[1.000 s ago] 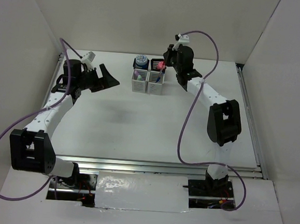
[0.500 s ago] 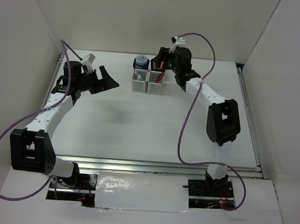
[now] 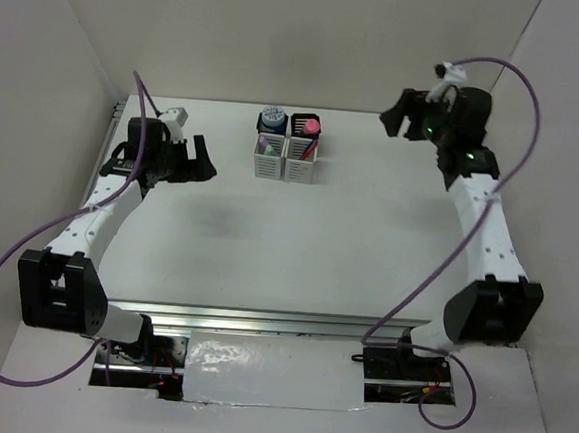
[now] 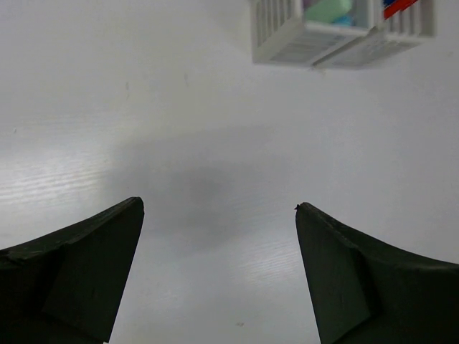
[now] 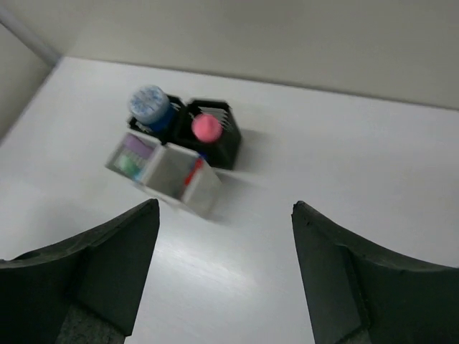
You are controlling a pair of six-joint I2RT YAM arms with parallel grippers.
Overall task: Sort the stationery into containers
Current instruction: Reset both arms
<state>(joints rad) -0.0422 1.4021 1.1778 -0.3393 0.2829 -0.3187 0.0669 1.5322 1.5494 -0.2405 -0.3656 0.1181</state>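
White table [image 3: 267, 245] holds 4 joined pen cups [image 3: 286, 162], stationery [image 3: 312, 126] inside.

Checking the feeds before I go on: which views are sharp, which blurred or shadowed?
Top view: sharp, evenly lit, one faint shadow on the table. Right wrist view: soft, the cups slightly smeared. Left wrist view: clear, cups cut off at the top edge, dim shadow mid-frame.

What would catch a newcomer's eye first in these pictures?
The block of four pen cups at the far middle of the table, with a blue roll and a pink-capped tube poking out of the black back cups. Either side, the left gripper and right gripper hang open and empty.
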